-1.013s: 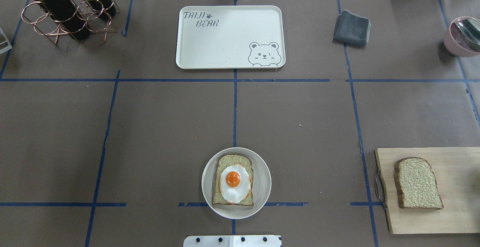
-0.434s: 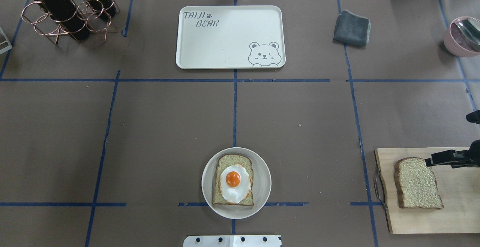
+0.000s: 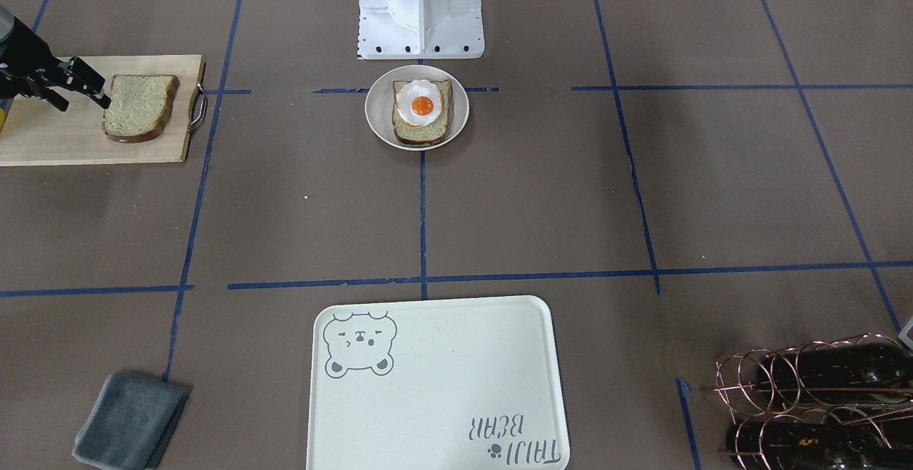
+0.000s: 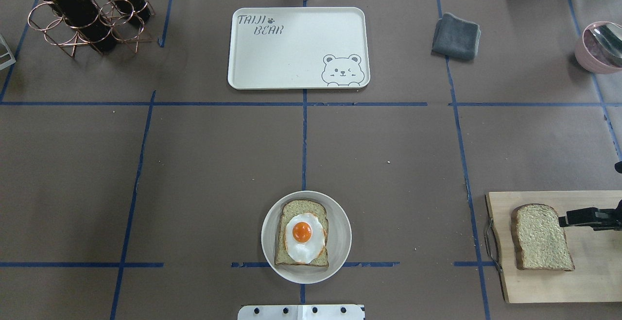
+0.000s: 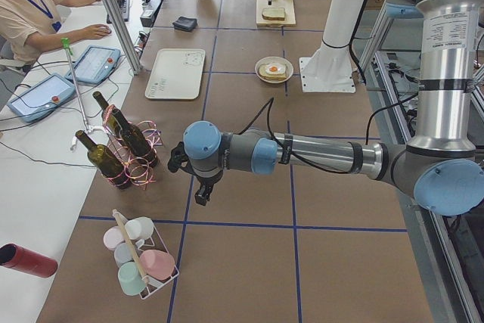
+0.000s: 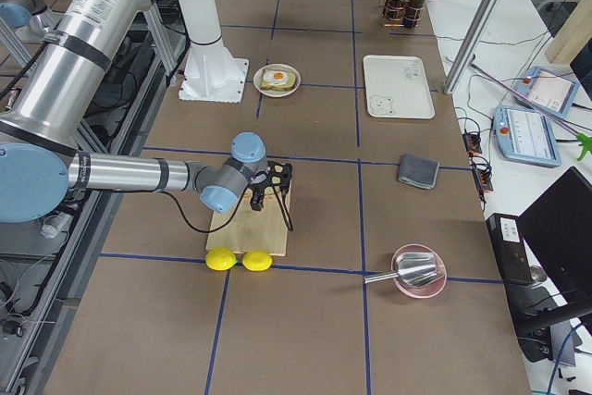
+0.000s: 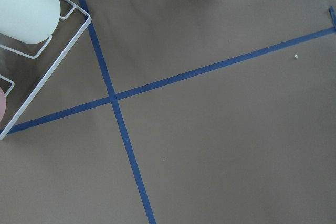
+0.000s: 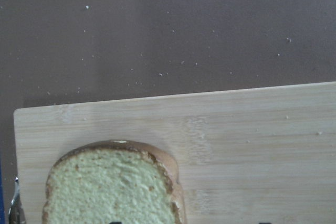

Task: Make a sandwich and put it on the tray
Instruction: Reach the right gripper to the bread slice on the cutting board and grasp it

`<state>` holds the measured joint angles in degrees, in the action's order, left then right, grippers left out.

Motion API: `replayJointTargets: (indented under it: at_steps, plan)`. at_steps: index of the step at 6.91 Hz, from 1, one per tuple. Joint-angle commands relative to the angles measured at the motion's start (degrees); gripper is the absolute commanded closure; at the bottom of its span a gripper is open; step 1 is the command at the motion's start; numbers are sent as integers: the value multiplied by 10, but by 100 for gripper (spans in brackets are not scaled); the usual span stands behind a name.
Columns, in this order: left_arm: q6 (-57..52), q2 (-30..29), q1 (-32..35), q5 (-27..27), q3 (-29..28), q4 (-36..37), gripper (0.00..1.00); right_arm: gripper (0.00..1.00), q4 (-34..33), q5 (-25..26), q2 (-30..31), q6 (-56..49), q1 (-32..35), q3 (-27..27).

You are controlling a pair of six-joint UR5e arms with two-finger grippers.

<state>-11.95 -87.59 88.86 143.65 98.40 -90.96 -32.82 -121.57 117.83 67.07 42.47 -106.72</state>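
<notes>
Frankly, we fear a slipped pinch: the right gripper [image 3: 87,103], jaws wide and empty, hangs over only the edge of the tan speckled bread slice [image 4: 540,237] on the pale wooden cutting board [image 4: 597,271] at four o'clock. The egg-topped slice [image 4: 297,208] sits at six, the off-white bear-printed tray [image 4: 296,48] at twelve.

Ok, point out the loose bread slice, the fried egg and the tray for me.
Loose bread slice [image 4: 542,237]: overhead view, middle of its speckled top face.
Fried egg [image 4: 302,232]: overhead view, on the orange yolk.
Tray [image 4: 296,48]: overhead view, bare middle of its floor.
</notes>
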Motion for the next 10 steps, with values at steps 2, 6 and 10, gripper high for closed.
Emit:
replayJointTargets:
  at_steps: [2, 6, 10]
  plan:
    - [0, 2, 0, 4, 0, -3, 0, 10, 4, 2, -13, 3, -27, 1]
    - [0, 2, 0, 5, 0, -4, 0, 23, 4, 2, -10, 3, -42, 14]
    - [0, 2, 0, 5, 2, -4, 0, 73, 3, 2, -12, 3, -50, 20]
